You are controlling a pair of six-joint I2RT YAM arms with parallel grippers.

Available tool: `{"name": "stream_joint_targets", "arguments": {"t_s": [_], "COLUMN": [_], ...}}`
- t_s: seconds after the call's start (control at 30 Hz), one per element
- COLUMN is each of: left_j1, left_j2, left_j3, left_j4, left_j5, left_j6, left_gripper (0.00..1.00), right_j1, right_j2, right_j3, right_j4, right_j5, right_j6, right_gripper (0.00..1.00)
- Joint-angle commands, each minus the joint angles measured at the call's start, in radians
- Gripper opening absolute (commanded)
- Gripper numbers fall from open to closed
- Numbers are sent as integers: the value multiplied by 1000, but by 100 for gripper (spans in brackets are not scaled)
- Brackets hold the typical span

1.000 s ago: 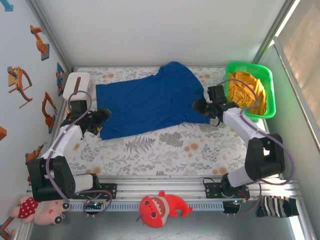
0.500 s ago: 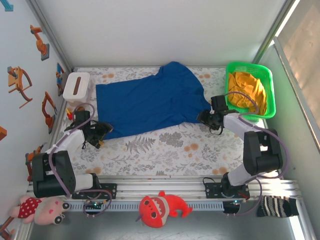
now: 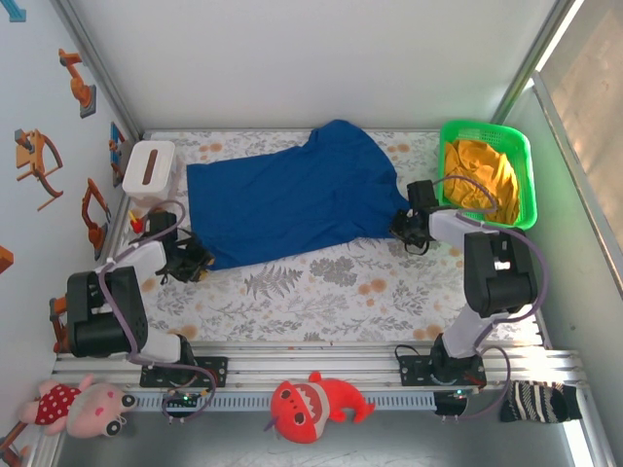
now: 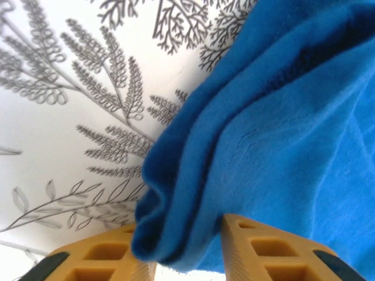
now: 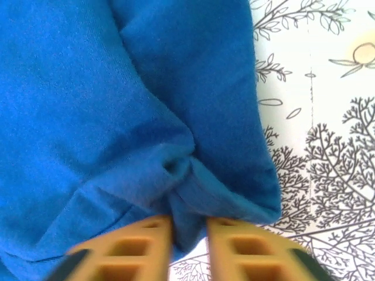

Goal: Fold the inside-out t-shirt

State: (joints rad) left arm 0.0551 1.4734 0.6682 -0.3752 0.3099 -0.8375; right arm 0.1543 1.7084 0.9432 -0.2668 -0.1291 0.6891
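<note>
A white tissue box [image 3: 148, 167] sits just beyond the left pincer [image 3: 193, 261], by the far-left corner. Just right of the right pincer [image 3: 404, 228] stands a green basket [image 3: 527, 175] holding an orange-yellow garment [image 3: 479, 170]. A fern-printed table cover [image 3: 321, 284] lies beneath both. Well nearer lies a red shark plush [image 3: 310, 404].
</note>
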Motion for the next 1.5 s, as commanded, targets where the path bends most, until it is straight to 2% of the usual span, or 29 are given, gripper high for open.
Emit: {"name": "stream_joint_targets", "arguments": {"t_s": [0.0,0.03,0.23,0.37,0.63,0.83,0.97,1.1,1.13,1.17,1.2,1.27,1.4,1.47], "left_j1": [-7,-2,39,42,49,73,89,96,97,99,100,105,112,112], "left_j2": [112,127,105,54,-85,-225,-339,-409,-413,-415,-417,-417,-389,-358], "left_j3": [35,52,115,109,-23,-93,-121,-129,-121,-98,-74,-25,85,138], "left_j4": [167,165,111,49,-9,-91,-145,-178,-195,-225,-253,-280,-289,-274], "left_j5": [28,34,56,62,64,16,-32,-53,-57,-76,-103,-138,-152,-139], "left_j6": [19,25,60,87,63,37,28,20,25,37,52,87,133,149], "left_gripper": [9,0,0,0,0,0,0,1,11,33,51,68,77,78], "right_j1": [-35,-47,-104,-105,-102,-101,-101,-101,-101,-101,-101,-101,-101,-101], "right_j2": [-11,-30,-238,-371,-750,-1003,-1081,-1080,-1070,-1058,-1047,-1025,-956,-903], "right_j3": [1,-18,-151,-253,-482,-544,-553,-548,-534,-509,-479,-419,-287,-220], "right_j4": [3,4,-76,-158,-343,-527,-587,-593,-598,-605,-611,-618,-603,-585], "right_j5": [24,20,34,23,9,15,16,7,10,14,14,14,11,3], "right_j6": [19,19,4,16,134,182,194,195,188,178,165,142,93,64], "right_gripper": [0,0,0,0,0,0,0,2,15,30,38,45,46,46]}}
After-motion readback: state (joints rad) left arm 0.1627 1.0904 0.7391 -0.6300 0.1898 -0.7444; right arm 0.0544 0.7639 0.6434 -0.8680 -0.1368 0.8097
